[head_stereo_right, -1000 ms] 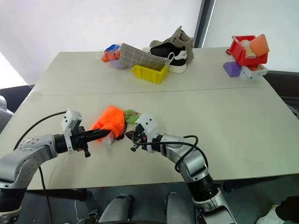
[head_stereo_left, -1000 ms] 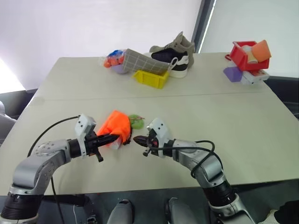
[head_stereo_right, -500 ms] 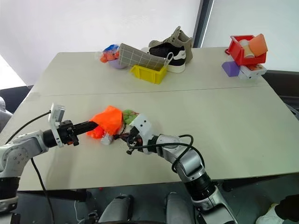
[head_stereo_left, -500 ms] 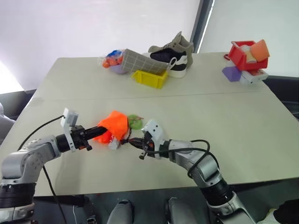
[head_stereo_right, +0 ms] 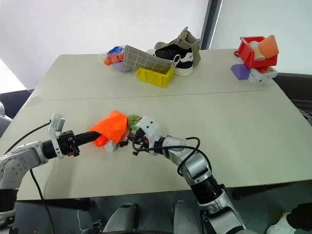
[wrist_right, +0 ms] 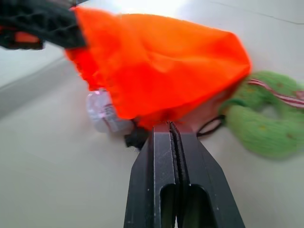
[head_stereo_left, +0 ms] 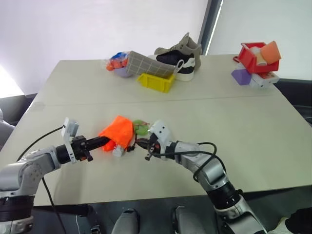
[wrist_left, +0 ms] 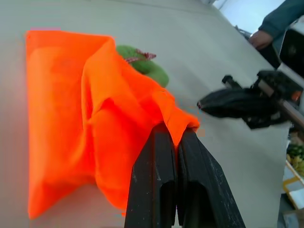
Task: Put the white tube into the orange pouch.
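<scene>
The orange pouch (head_stereo_left: 119, 130) lies crumpled on the table's near left part. My left gripper (head_stereo_left: 104, 142) is shut on its fabric edge, and orange cloth is pinched between the fingertips (wrist_left: 164, 132). The white tube (head_stereo_left: 117, 150) lies on the table, half under the pouch's near edge, with its capped end (wrist_right: 101, 113) sticking out. My right gripper (head_stereo_left: 138, 144) is shut, and its tips rest against the pouch's lower edge beside the black cord (wrist_right: 209, 126). I cannot tell whether it has caught any fabric. The green ring (head_stereo_left: 141, 127) lies just behind it.
At the table's far side stand a yellow bin (head_stereo_left: 157, 81), a grey shoe (head_stereo_left: 181, 56), a grid-patterned pad (head_stereo_left: 146, 63) and a bag of small things (head_stereo_left: 117, 62). A red bin (head_stereo_left: 254, 57) and a purple block (head_stereo_left: 241, 76) stand at the far right. A person's hand (wrist_left: 260, 38) shows beyond the table.
My left gripper has drawn back to the left with the pouch's edge in it, stretching the pouch that way. The right gripper has edged in towards the pouch.
</scene>
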`<control>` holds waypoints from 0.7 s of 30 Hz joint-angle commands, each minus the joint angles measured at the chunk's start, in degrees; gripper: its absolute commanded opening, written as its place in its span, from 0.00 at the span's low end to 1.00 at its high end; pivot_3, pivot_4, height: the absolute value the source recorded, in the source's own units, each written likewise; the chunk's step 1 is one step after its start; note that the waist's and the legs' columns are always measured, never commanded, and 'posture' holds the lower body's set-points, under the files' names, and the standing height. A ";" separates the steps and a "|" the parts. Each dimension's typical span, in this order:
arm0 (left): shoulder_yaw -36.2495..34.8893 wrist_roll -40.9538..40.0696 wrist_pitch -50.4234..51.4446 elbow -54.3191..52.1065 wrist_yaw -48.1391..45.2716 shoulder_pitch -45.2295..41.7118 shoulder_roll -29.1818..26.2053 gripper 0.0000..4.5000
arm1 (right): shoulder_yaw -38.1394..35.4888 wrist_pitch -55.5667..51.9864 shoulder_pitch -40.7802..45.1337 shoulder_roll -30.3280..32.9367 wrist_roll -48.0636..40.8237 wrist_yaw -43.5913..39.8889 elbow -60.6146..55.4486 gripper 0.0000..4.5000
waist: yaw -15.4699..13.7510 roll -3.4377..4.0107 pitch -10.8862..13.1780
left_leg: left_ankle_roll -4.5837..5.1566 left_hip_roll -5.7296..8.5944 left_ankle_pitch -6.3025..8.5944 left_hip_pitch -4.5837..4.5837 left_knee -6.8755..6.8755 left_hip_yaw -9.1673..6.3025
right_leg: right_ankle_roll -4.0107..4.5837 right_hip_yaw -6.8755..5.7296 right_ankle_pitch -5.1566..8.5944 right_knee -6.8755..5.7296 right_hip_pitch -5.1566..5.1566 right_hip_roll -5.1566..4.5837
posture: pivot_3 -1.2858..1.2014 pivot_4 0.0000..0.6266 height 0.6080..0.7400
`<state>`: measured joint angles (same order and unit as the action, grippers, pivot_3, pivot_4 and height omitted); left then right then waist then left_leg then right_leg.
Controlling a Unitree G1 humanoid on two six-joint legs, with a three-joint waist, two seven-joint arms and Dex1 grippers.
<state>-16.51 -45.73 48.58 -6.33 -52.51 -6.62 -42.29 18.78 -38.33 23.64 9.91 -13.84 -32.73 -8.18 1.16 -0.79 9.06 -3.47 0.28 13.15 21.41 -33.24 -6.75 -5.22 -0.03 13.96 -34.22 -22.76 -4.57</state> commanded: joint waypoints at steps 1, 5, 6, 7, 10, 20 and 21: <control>-0.30 0.63 -1.29 -3.45 -0.68 1.71 -1.05 0.00 | -2.02 1.07 0.69 0.44 -1.07 -0.70 -1.90 0.01 | -0.02 0.00 0.00 | 0.00 0.00 0.00 0.00 0.00 0.00 | 0.00 0.00 0.00 0.00 0.00 0.00 | 0.52 0.24 1.00; 0.92 3.14 -3.02 -5.33 -1.36 4.68 -2.48 0.00 | -2.39 1.00 1.07 0.45 -0.74 -0.95 -1.40 0.01 | 0.11 0.01 0.01 | 0.00 -0.01 0.00 -0.01 0.00 0.00 | -0.05 0.00 0.04 -0.01 -0.03 0.01 | 0.52 0.24 1.00; 1.22 3.88 -3.71 -5.79 -1.50 5.56 -2.70 0.00 | -2.39 1.06 1.17 0.40 -0.63 -0.95 -1.21 0.01 | 0.10 0.03 0.02 | 0.00 -0.01 0.00 -0.01 0.01 0.00 | -0.05 0.00 0.04 -0.01 -0.04 0.01 | 0.52 0.24 1.00; 1.32 4.24 -4.31 -6.25 -1.60 6.30 -2.76 0.00 | -2.38 1.14 1.25 0.34 -0.54 -0.95 -1.01 0.01 | 0.08 0.04 0.02 | 0.00 -0.01 0.00 0.00 0.02 0.00 | -0.03 0.01 0.04 0.00 -0.04 0.01 | 0.52 0.24 1.00; 1.38 4.90 -5.80 -7.08 -1.41 7.27 -2.42 0.00 | -2.50 1.46 1.62 0.12 -0.27 -0.89 -0.18 0.01 | -0.01 0.03 0.02 | -0.01 -0.01 0.00 0.02 0.03 0.00 | 0.02 0.01 0.01 0.03 -0.05 0.00 | 0.52 0.24 1.00; 4.88 8.71 -8.31 -13.71 -4.58 13.72 -6.21 0.99 | -2.52 2.33 1.87 0.28 -0.15 -1.26 0.82 0.00 | 0.04 0.08 0.05 | -0.01 -0.01 0.01 0.04 0.06 0.01 | 0.03 0.01 0.02 0.03 -0.11 -0.01 | 0.52 0.24 1.00; 5.24 9.66 -8.97 -14.20 -4.89 14.50 -6.81 0.99 | -2.53 2.35 1.84 0.35 -0.18 -1.35 0.74 0.00 | 0.03 0.09 0.05 | -0.01 -0.02 0.01 0.04 0.06 0.01 | 0.04 0.01 0.02 0.03 -0.13 0.00 | 0.52 0.24 1.00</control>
<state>-11.49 -37.31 41.08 -18.60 -56.42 7.17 -47.81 16.71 -37.08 24.74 10.37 -13.72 -33.68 -6.39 1.18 -0.70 9.11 -3.47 0.26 13.16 21.44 -33.18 -6.74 -5.18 -0.02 13.99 -34.18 -22.93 -4.57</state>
